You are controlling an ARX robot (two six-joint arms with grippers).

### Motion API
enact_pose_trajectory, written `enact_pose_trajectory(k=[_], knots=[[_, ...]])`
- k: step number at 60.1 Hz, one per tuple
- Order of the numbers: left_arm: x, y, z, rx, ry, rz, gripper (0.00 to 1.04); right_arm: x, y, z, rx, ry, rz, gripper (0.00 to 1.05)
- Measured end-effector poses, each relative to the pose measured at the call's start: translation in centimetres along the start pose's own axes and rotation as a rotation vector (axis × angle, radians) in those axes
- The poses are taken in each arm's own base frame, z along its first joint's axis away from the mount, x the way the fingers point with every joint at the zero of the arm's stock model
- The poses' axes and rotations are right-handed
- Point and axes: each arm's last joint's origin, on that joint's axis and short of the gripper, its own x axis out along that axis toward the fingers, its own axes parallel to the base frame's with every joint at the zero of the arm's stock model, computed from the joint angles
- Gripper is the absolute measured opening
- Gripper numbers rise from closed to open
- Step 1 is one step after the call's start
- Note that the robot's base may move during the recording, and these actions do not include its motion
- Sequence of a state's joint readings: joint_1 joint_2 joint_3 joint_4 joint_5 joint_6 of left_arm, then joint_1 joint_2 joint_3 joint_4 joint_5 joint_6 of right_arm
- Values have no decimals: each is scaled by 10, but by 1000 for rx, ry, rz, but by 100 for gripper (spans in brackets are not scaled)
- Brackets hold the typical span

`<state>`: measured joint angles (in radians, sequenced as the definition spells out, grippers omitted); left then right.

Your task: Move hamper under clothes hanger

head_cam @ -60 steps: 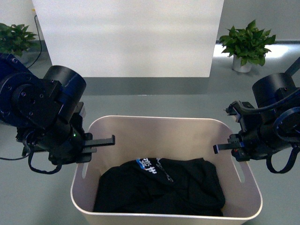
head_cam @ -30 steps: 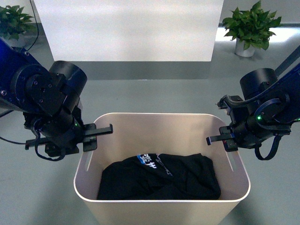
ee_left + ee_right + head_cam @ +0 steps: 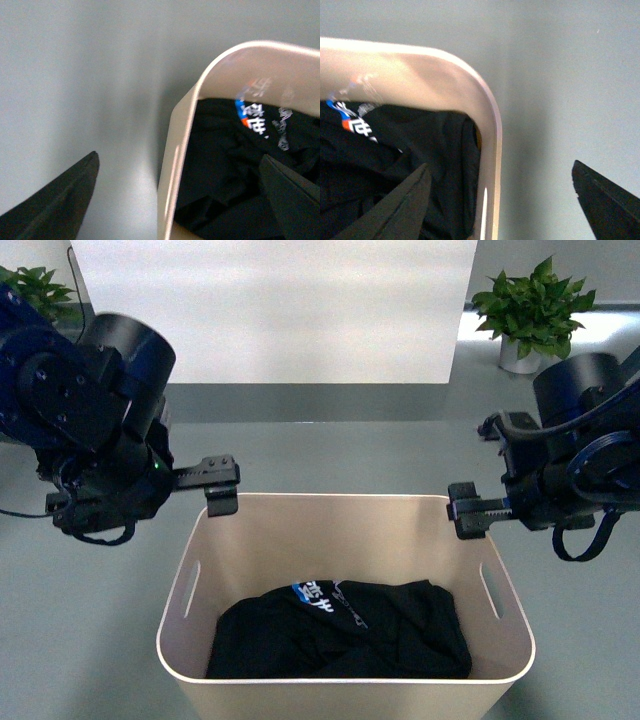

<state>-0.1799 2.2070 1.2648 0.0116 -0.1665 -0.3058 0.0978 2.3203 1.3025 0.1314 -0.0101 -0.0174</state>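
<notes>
The hamper is seen on the grey floor, centre front, with a black garment lying inside. The left claw is held spread at its far-left corner, and the right claw is spread at the far-right.

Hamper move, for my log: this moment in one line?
hamper: holds black garment | left gripper: open, astride left wall | right gripper: open, astride right wall

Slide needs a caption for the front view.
Left pincer and right pincer hover open over the hamper holding a black garment.
</notes>
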Motion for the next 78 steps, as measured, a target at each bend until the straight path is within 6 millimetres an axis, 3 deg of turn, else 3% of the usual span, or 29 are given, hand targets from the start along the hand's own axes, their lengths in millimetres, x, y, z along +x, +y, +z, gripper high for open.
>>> enact_pose_trajectory(k=[4,12,28,37,45,48,58,65,69,78], knots=[[-20,-5,11,17,-63,-30,98,-21,0,12,13,-71,5,99],[-47,-8,22,40,-159,-38,98,-52,-1,25,22,-169,6,96],[-128,-7,30,97,-403,-74,98,-141,-8,33,61,-474,-4,97],[-176,-1,14,108,-752,-125,80,-196,-9,25,78,-655,-31,96],[-212,19,-10,99,-925,-171,62,-234,-9,12,76,-884,-100,80],[-217,26,-17,97,-946,-167,57,-240,-9,6,73,-918,-101,75],[-212,48,-45,103,-908,-134,35,-240,-8,-26,59,-893,-101,54],[-213,63,-70,118,-883,-143,12,-243,-13,-58,55,-860,-97,31],[-216,67,-76,116,-892,-143,3,-248,-16,-65,54,-870,-96,22],[-222,79,-92,111,-900,-136,3,-256,-17,-84,58,-878,-113,1]])
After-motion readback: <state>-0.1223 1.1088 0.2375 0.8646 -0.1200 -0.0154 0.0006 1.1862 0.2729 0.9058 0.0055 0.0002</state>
